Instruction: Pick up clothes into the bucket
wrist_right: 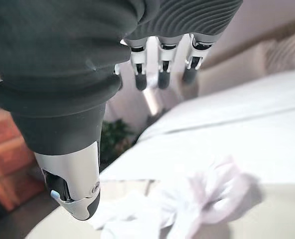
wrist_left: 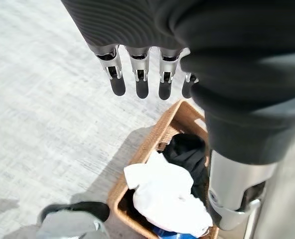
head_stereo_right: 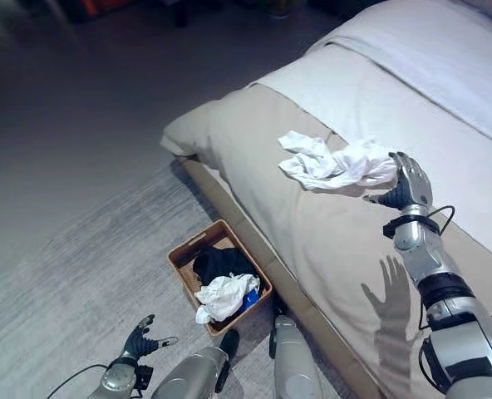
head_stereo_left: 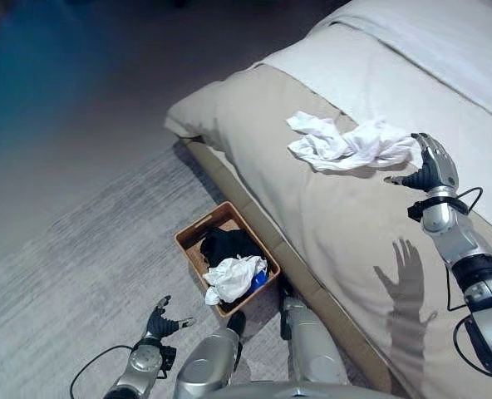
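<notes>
1 white garment (head_stereo_left: 350,143) on bed (head_stereo_left: 329,224); 1 basket (head_stereo_left: 198,233) on floor holding 3 items: white (head_stereo_left: 233,277), black (head_stereo_left: 228,245), blue (head_stereo_left: 259,280).

No readable text, labels, numbers or signs anywhere. Checked white garment (head_stereo_left: 350,143) on bed (head_stereo_left: 337,224) and clothes in basket (head_stereo_left: 198,230), nothing legible there either.

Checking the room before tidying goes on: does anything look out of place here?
Yes: a crumpled white garment lies on the bed, with the right hand open beside it. The basket on the floor holds dark and white clothes heaped to its rim. Nothing looks spilled or damaged.
</notes>
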Robot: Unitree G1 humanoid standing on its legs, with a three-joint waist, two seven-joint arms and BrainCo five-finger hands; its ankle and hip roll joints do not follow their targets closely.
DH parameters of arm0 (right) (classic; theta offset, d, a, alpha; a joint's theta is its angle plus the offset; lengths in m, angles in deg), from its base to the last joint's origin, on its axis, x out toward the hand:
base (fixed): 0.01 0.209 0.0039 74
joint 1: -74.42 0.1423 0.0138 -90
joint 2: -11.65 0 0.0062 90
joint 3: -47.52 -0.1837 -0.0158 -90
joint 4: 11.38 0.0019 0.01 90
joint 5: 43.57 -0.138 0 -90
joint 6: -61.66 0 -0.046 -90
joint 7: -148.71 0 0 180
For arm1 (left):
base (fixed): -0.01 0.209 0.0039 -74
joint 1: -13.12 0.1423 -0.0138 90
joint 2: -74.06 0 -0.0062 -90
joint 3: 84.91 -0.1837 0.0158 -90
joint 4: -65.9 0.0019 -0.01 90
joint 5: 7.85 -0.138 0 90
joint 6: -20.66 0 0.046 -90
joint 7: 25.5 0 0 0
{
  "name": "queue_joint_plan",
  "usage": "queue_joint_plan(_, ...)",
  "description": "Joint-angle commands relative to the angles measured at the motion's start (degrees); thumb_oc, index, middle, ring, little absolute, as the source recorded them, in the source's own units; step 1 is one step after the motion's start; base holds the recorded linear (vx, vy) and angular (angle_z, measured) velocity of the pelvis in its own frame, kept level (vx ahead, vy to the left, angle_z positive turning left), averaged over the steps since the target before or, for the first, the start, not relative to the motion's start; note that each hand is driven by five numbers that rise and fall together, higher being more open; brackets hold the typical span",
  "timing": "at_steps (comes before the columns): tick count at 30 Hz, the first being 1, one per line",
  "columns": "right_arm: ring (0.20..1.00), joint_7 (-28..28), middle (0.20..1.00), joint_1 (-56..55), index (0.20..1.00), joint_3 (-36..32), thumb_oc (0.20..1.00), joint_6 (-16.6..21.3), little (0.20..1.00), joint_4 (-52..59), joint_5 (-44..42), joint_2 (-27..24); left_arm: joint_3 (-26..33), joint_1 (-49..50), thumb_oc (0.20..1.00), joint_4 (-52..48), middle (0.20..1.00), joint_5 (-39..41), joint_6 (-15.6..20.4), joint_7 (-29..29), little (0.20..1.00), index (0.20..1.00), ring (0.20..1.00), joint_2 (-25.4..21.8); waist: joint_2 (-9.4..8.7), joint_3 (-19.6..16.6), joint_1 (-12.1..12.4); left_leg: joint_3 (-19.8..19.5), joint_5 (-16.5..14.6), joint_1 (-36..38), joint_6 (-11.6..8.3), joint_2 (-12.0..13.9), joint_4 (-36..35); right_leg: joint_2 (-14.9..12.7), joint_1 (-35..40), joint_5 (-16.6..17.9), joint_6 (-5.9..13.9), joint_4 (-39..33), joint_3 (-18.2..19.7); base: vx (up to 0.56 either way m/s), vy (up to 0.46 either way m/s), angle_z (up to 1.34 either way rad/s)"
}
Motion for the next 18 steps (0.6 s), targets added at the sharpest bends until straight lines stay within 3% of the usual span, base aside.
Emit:
queue_joint_plan(1, 1.000, 1.29, 1.000, 5.36, 1.000, 0.35, 1.000, 0.15, 1.000, 0.20, -1.73, -5.03, -1.51, -0.12, 1.000, -4.91, 1.000, 2.06, 2.20, 1.49, 1.000, 1.000, 1.000, -1.21, -0.61, -2.53, -0.66, 3.01, -0.07, 6.22, -1.92, 0.73, -3.64, -3.19, -0.84, 1.40, 2.96, -0.03, 1.51, 0.06, -0.135, 0.67)
queue_joint_plan(3, 1.000, 1.82, 1.000, 6.49, 1.000, 1.20, 1.000, -0.32, 1.000, -1.17, -0.74, -5.88, -3.24, -1.19, 1.000, -6.54, 1.000, 2.92, 2.44, 1.26, 1.000, 1.000, 1.000, -0.47, 0.19, -2.11, -1.25, 5.96, -0.17, 4.98, -2.88, 2.52, -3.16, -3.74, -0.18, 0.21, 2.51, 0.07, -0.77, 0.04, -0.164, 0.55)
queue_joint_plan(4, 1.000, 2.11, 1.000, 8.71, 1.000, 2.20, 1.000, -0.87, 1.000, -1.61, -0.43, -7.39, -4.84, -2.59, 1.000, -8.36, 1.000, 3.40, 2.57, 0.57, 1.000, 1.000, 1.000, -0.20, 0.78, -0.92, -2.40, 13.50, 0.25, 1.72, -3.50, 3.91, -1.38, -4.78, 0.14, -0.39, 2.56, 0.19, -2.36, -0.02, -0.172, 0.32)
queue_joint_plan(6, 1.000, 2.28, 1.000, 13.16, 1.000, 5.26, 1.000, -1.43, 1.000, -4.97, 0.12, -8.12, -6.55, -3.67, 1.000, -10.02, 1.000, 3.57, 2.97, 0.03, 1.000, 1.000, 1.000, -0.19, 1.15, -0.17, -2.74, 18.05, 1.08, -0.64, -3.47, 4.42, -0.67, -4.95, -0.63, -0.57, 2.22, 0.39, -2.78, -0.04, -0.085, 0.66)
queue_joint_plan(12, 1.000, 1.52, 1.000, 26.45, 1.000, 14.61, 1.000, -2.02, 1.000, -18.04, -0.12, -7.26, -11.16, -4.86, 1.000, -13.45, 1.000, 4.91, 3.34, -0.71, 1.000, 1.000, 1.000, -0.79, 1.94, 2.02, -1.38, 17.69, 1.84, -3.21, -3.06, 5.00, -2.04, -3.53, -6.42, -2.07, 1.59, 5.05, -1.67, 0.01, -0.069, 0.03)
queue_joint_plan(13, 1.000, 1.20, 1.000, 29.70, 1.000, 16.86, 1.000, -2.20, 1.000, -23.41, -0.74, -6.63, -12.95, -5.36, 1.000, -13.32, 1.000, 4.69, 2.99, -0.74, 1.000, 1.000, 1.000, -0.64, 2.76, 3.00, -0.94, 16.90, 2.88, -3.71, -3.24, 5.24, -3.46, -3.60, -8.05, -2.72, 1.45, 6.69, -1.88, 0.01, -0.049, 0.03)
queue_joint_plan(18, 1.000, 1.18, 1.000, 35.96, 1.000, 19.92, 1.000, -2.84, 1.000, -29.70, -2.37, -8.75, -14.73, -7.15, 1.000, -12.10, 1.000, 5.30, 2.12, 0.28, 1.000, 1.000, 1.000, 0.00, 5.12, 5.93, -0.49, 14.97, 5.33, -6.04, -4.11, 5.84, -6.11, -4.80, -12.39, -4.14, 1.22, 9.80, -3.13, 0.01, -0.021, 0.11)
